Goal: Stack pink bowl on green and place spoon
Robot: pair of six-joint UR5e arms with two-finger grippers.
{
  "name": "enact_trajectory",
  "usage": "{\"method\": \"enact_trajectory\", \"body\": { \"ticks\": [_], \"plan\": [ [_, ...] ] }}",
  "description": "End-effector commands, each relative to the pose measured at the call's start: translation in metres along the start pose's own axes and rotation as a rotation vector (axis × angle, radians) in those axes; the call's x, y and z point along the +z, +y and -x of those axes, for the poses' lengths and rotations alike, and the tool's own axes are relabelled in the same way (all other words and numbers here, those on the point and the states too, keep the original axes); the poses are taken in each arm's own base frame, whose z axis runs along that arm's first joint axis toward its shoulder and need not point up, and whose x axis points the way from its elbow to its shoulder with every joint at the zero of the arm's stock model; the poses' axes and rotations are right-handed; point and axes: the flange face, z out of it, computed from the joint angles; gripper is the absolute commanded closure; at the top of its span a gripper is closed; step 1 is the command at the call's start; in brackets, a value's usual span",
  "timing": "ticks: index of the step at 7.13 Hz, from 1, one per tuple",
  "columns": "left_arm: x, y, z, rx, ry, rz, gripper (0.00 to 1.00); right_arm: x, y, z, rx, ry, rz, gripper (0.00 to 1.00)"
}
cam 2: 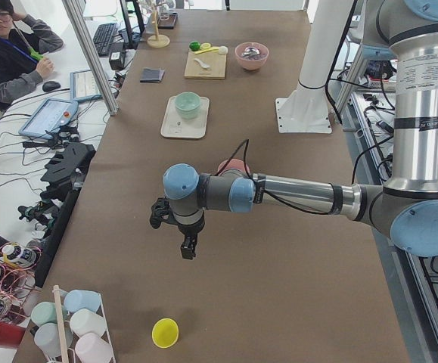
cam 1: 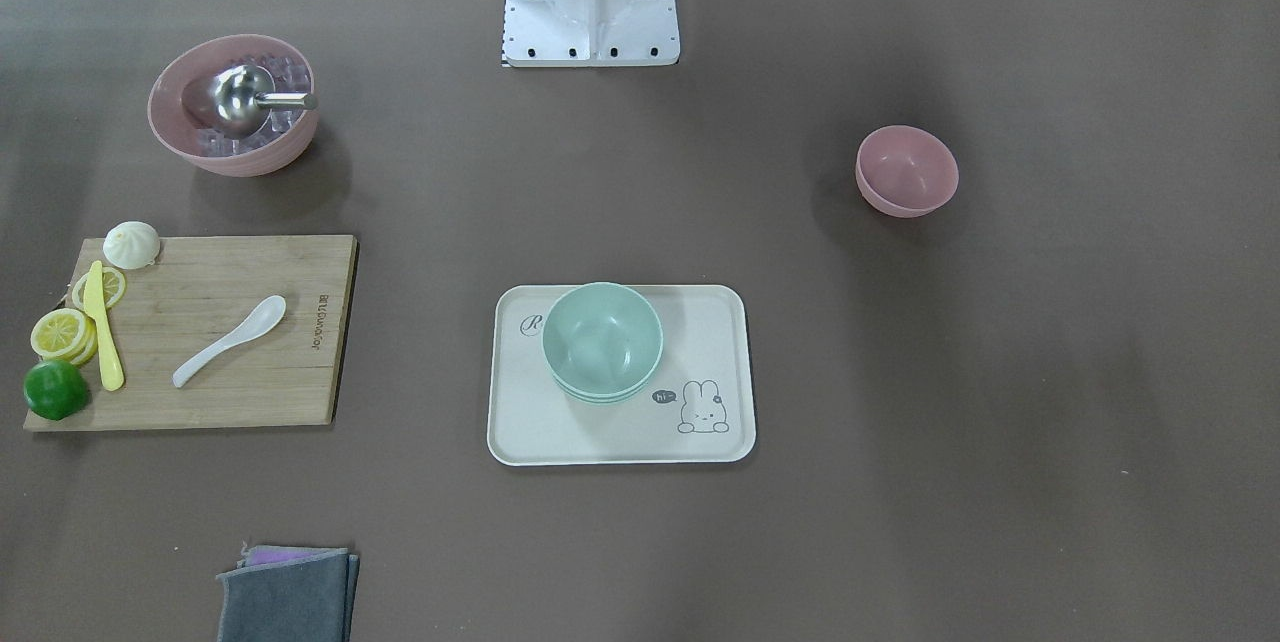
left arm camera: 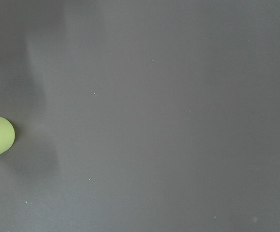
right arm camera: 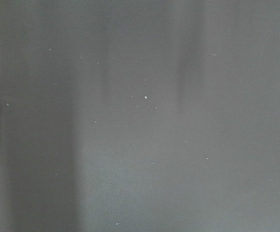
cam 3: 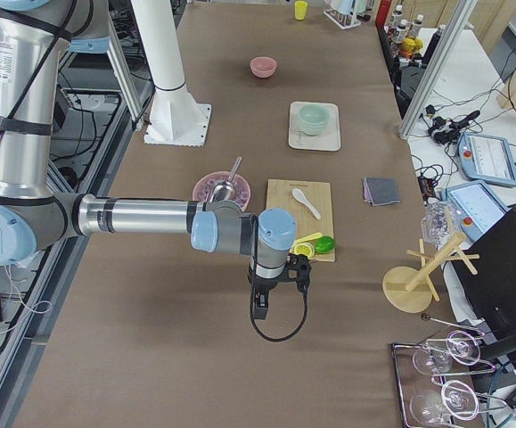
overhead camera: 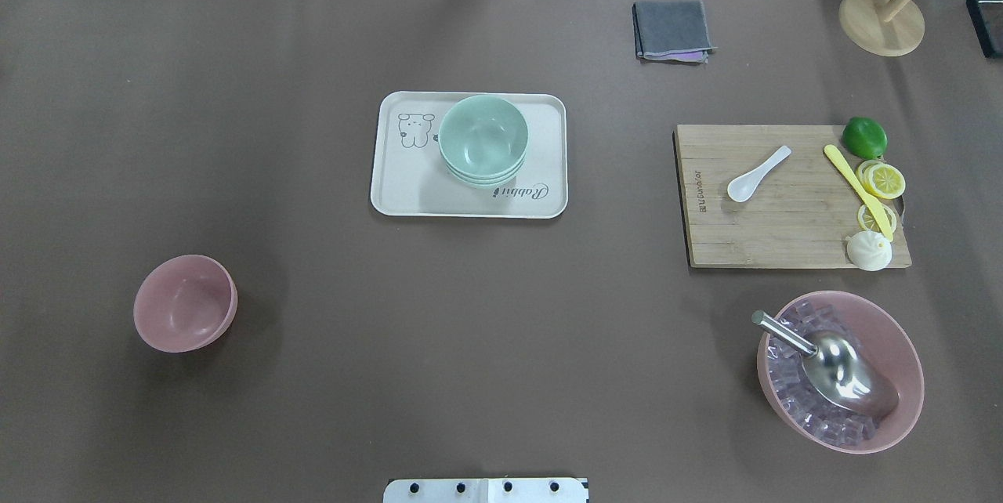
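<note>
You see both arms stretched level, left gripper [cam 2: 188, 248] and right gripper [cam 3: 260, 308] pointing down; their opening cannot be told. Overhead: pink bowl [overhead camera: 185, 302] lower left, green bowl [overhead camera: 482, 135] on centre tray [overhead camera: 392, 189], spoon [overhead camera: 757, 174] on the cutting board [overhead camera: 791, 229] at right.

Pink bowl [overhead camera: 185, 303], green bowl [overhead camera: 483, 139], spoon [overhead camera: 757, 174]: well apart.

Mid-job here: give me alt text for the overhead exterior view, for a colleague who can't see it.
The small pink bowl sits alone at lower left of the frame, not yet stacked on the green bowl on the cream tray at centre. The white spoon lies on the wooden cutting board at right; no arm shows.
</note>
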Motion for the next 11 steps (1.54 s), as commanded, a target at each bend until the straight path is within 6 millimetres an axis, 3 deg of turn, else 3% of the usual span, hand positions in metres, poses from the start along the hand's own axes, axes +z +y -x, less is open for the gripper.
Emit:
{"method": "enact_trajectory", "body": {
  "ticks": [1,3,4,6,8,9,10,11],
  "plan": [
    [-0.001,-0.002,-0.002,0.008,-0.015,0.0,0.01,-0.001,0.0,0.0,0.0,0.0,-0.002,0.0],
    [-0.009,-0.003,-0.008,0.021,-0.017,-0.017,0.01,-0.003,-0.001,0.001,-0.001,-0.001,-0.006,0.0],
    [-0.016,-0.007,-0.016,0.037,-0.018,-0.031,0.01,-0.018,-0.001,0.013,-0.026,0.004,-0.035,0.0],
    [-0.042,-0.012,-0.042,0.079,-0.01,-0.087,0.01,-0.029,-0.004,0.021,-0.045,0.019,-0.059,0.0],
    [-0.067,-0.027,-0.065,0.163,-0.017,-0.184,0.01,-0.079,0.0,0.061,-0.124,0.022,-0.161,0.0],
    [-0.079,-0.048,-0.073,0.275,-0.034,-0.308,0.01,-0.101,-0.005,0.078,-0.16,0.024,-0.207,0.0],
    [-0.071,-0.054,-0.066,0.298,-0.027,-0.335,0.01,-0.119,-0.026,0.091,-0.191,0.031,-0.247,0.0],
    [-0.065,-0.055,-0.061,0.304,-0.025,-0.332,0.01,-0.119,-0.028,0.092,-0.196,0.024,-0.246,0.0]
  ]
}}
